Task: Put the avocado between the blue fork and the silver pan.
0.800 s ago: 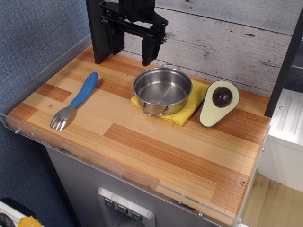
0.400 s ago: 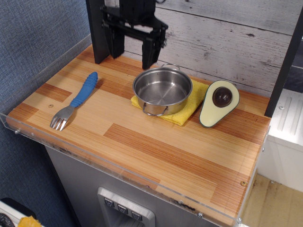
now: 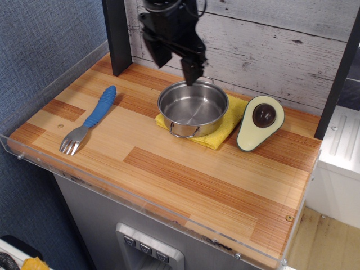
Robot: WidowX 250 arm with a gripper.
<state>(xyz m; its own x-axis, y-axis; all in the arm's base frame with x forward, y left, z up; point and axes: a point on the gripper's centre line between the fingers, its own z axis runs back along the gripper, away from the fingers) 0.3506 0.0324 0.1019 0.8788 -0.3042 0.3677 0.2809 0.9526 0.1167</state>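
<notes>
Wooden table (image 3: 185,185), end effector (image 3: 177,62) spread and empty above silver pan (image 3: 193,108): approach phase, next rightward toward avocado (image 3: 260,122).

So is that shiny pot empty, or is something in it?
Empty. The silver pan shows only its bare steel bottom; the avocado lies outside it, to its right.

Bare wood between blue fork (image 3: 90,120) and silver pan (image 3: 193,107); nothing obstructs
</notes>
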